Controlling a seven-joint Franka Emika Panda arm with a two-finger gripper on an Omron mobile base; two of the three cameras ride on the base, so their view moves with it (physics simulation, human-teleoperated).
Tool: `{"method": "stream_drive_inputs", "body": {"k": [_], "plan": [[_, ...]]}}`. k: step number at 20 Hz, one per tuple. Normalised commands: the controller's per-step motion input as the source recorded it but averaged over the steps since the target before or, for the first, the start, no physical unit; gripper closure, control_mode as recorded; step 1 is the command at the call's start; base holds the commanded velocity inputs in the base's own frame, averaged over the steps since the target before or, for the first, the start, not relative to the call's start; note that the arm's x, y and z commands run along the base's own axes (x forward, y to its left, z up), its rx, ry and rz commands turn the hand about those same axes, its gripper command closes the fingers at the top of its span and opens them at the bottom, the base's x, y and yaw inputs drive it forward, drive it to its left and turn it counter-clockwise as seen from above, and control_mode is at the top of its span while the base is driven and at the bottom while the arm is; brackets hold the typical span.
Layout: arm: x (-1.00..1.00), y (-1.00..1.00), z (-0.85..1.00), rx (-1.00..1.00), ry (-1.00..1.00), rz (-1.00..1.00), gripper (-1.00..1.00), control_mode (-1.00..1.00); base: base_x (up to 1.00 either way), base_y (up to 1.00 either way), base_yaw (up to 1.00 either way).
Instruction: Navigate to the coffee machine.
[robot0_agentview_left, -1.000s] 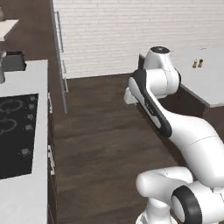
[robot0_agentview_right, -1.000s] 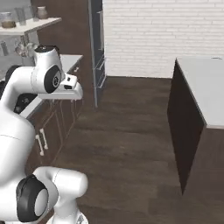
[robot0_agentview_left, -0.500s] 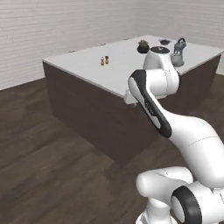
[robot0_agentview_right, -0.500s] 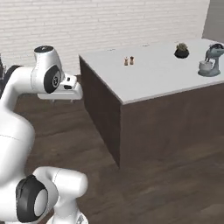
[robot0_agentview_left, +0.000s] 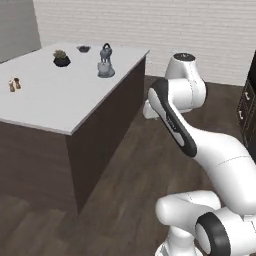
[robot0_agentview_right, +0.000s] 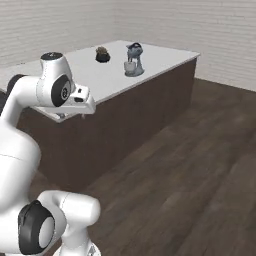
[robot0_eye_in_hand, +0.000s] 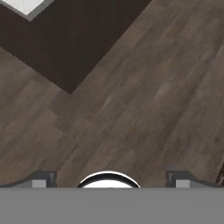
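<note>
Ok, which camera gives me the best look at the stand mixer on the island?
The right base view: the stand mixer stands unblocked there, head and body clear. The left base view shows it about as large and as near. The hand view catches just an island corner.

No readable text, labels, brands or numbers on any surface.

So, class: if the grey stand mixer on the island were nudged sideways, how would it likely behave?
The grey stand mixer looks rigid, so it would probably slide rather than flex. With its mixer head on a stand-like base, it may tip if pushed high. The white island top looks smooth, so little friction would hold it, though that is a guess.
</note>
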Motion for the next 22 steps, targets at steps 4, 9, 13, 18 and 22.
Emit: {"method": "stream_drive_inputs", "body": {"k": [4,9,13,18,22], "plan": [[0.0,0.0,0.0,0.0,0.0,0.0,-1.0,1.0,0.73,-0.08,-0.51],[0.0,0.0,0.0,0.0,0.0,0.0,-1.0,1.0,0.76,-0.08,-0.54],[0.0,0.0,0.0,0.0,0.0,0.0,-1.0,1.0,0.77,0.0,-0.53],[0.0,0.0,0.0,0.0,0.0,0.0,-1.0,1.0,0.68,0.28,-0.52],[0.0,0.0,0.0,0.0,0.0,0.0,-1.0,1.0,0.88,0.57,-0.52]]}}
